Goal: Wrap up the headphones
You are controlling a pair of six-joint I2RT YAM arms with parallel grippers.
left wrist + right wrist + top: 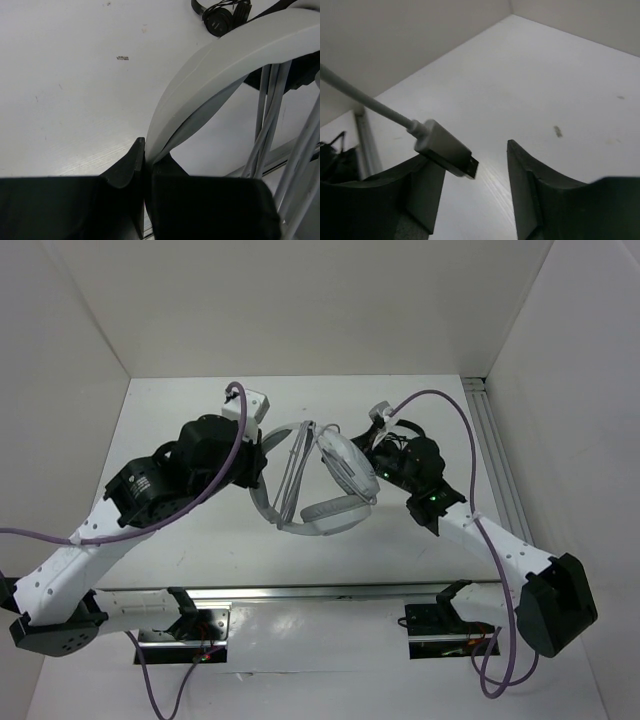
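Observation:
The white and light-grey headphones (330, 495) are held up over the middle of the table, with cable strands (293, 470) running across the headband. My left gripper (258, 468) is shut on the headband (225, 60); its jaws (146, 152) pinch the band's edge, and several cable strands (267, 115) hang beside it. My right gripper (383, 455) sits just right of the upper earcup (345, 462). It is open (475, 165). The cable's grey USB plug (445, 149) lies over the tip of its left finger, with the cable (360, 97) leading up and left. The plug is not clamped.
Black parts of my right arm show beyond the headband. A metal rail (495, 455) runs along the table's right side and another (300, 592) along the near edge. White walls enclose the table on three sides.

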